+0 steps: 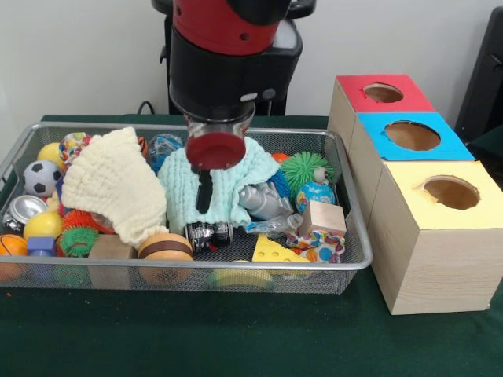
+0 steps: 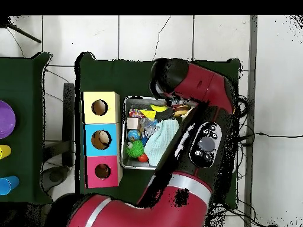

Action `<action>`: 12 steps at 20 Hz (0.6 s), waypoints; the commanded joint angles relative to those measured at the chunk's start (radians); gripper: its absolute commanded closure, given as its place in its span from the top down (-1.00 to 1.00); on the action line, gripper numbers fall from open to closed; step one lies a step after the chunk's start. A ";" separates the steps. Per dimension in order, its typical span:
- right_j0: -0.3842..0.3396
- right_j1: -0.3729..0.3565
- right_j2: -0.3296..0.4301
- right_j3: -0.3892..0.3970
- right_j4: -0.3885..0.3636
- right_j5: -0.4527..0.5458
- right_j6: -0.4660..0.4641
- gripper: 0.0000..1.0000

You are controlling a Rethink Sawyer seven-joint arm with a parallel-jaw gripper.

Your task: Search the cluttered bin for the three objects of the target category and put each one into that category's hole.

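Bin (image 1: pixel 357 259) of wire mesh sits on the green tabletop (image 1: pixel 236 338), crowded with toys: balls, two knitted cloths, a wooden cube, a toy cheese wedge. Beside it stand three wooden boxes topped red (image 1: pixel 383 93), blue (image 1: pixel 412 135) and yellow (image 1: pixel 449 191), each with one hole. From overhead we see something pale inside the blue box's hole, possibly one object already dropped; we cannot tell more, and the category is not shown. We judge most of the sorting still ahead. Our red and black arm (image 1: pixel 224 55) reaches straight down over the bin's middle, its gripper (image 1: pixel 208 232) low among the clutter, just in front of the mint cloth (image 1: pixel 224 184). It is open; whether it is holding anything, we cannot tell.
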 commanded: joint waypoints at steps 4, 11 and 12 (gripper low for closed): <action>-0.050 0.117 0.177 0.135 -0.101 -0.172 -0.117 1.00; -0.044 0.092 0.198 0.189 -0.129 -0.215 -0.096 1.00; -0.044 0.085 0.201 0.200 -0.133 -0.220 -0.095 1.00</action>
